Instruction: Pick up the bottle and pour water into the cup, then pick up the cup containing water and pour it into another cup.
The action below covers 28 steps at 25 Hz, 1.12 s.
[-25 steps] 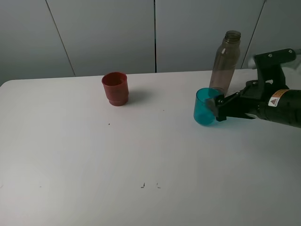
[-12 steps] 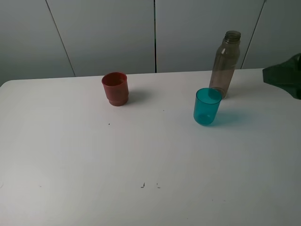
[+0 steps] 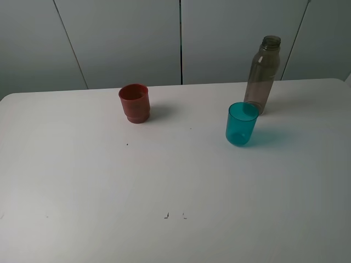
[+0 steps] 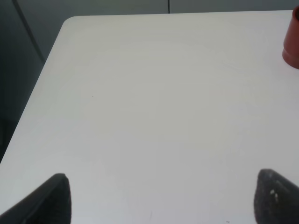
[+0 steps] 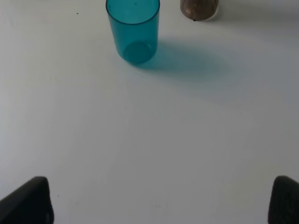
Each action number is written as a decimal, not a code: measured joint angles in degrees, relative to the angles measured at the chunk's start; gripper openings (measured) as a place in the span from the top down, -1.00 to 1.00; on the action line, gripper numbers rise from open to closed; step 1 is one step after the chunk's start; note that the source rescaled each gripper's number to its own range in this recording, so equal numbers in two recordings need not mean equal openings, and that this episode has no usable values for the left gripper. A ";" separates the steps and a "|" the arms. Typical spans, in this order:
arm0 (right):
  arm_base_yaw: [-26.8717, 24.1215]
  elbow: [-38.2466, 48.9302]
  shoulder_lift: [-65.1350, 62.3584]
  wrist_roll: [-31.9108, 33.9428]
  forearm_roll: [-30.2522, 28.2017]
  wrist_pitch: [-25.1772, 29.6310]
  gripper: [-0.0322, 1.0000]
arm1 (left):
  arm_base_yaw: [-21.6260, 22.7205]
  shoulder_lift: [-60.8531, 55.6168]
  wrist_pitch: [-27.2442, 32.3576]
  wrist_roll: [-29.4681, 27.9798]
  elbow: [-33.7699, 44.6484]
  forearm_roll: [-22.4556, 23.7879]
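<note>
The tall smoky grey-brown bottle (image 3: 262,74) stands upright at the back right of the white table (image 3: 164,181). The teal cup (image 3: 241,124) stands upright just in front of it. The red cup (image 3: 134,102) stands upright at the back left of centre. Neither arm shows in the exterior high view. In the right wrist view the open right gripper (image 5: 159,203) is well back from the teal cup (image 5: 133,30) and the bottle's base (image 5: 199,8). In the left wrist view the open left gripper (image 4: 168,198) is empty, with the red cup (image 4: 293,38) at the frame's edge.
Grey wall panels (image 3: 181,38) rise behind the table's back edge. Small dark marks (image 3: 174,216) lie on the table near the front. The table's left edge and corner (image 4: 65,23) show in the left wrist view.
The right gripper, which was at the teal cup one second ago, has let go and pulled back out of the exterior high view. The teal cup stays upright where it stood.
</note>
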 joint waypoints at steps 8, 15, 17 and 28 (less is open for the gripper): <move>0.00 3.64 -14.72 0.00 0.00 -0.07 -0.99 | 0.00 0.00 0.00 0.00 0.00 0.00; 0.00 4.00 -18.43 4.11 -3.04 -0.52 -0.99 | 0.00 0.00 0.00 0.00 0.00 0.00; 0.00 4.08 -18.43 5.10 -2.94 -0.75 -0.99 | 0.00 0.00 0.00 0.00 0.00 0.00; -2.97 4.67 -18.43 6.36 -3.06 -1.81 -0.99 | 0.00 0.00 0.00 0.00 0.00 0.00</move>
